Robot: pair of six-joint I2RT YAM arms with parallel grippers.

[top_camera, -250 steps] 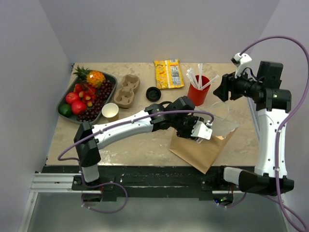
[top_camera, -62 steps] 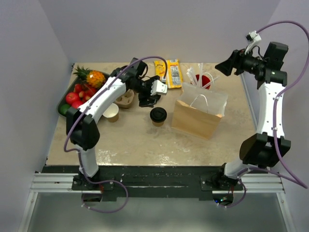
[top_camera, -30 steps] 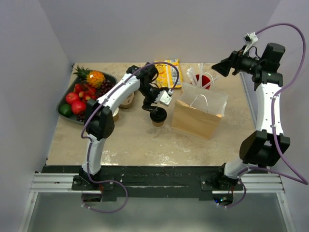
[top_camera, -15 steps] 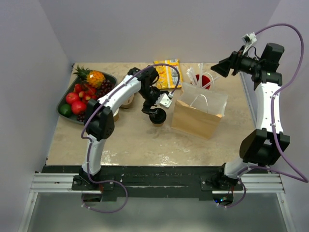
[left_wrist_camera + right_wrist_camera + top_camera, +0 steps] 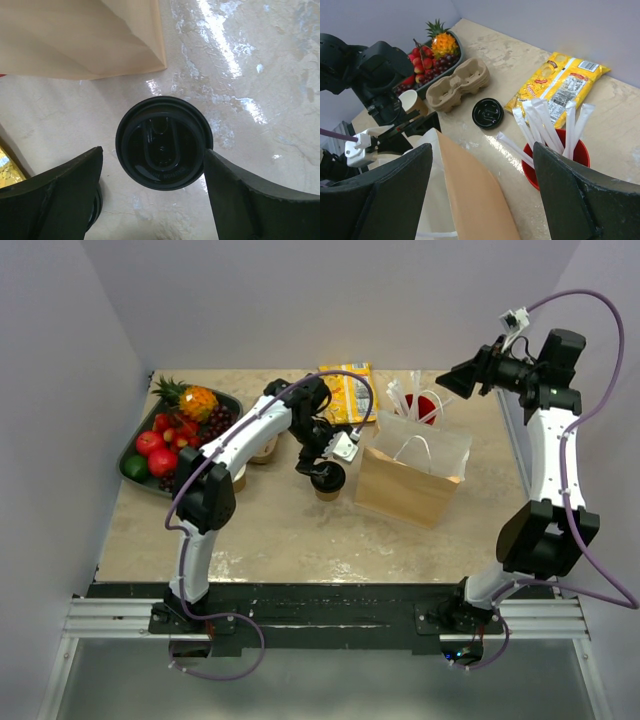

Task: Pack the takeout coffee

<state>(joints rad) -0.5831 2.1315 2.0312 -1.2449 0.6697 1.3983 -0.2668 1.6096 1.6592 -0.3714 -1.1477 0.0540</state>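
The takeout coffee [image 5: 328, 481], a small brown cup under a round black lid [image 5: 162, 142], stands upright on the table just left of the brown paper bag [image 5: 415, 478]. My left gripper [image 5: 322, 464] hangs right above it, open. In the left wrist view the lid sits between the two fingers [image 5: 55, 195], apart from the left one and close against the right one's tip. My right gripper [image 5: 483, 146] is open and empty, held high over the bag's back edge [image 5: 470, 190] and the red cup.
A loose black lid [image 5: 488, 113], a cardboard cup carrier [image 5: 457, 85], a lidless paper cup [image 5: 412, 100] and a fruit tray [image 5: 135, 445] lie left of the bag. A yellow snack packet [image 5: 348, 392] and a red cup of straws [image 5: 425, 405] are behind.
My left gripper has moved across from the bag and lower, over the coffee and its jaws have spread wide. The right arm has moved too, and its jaws have opened wider.
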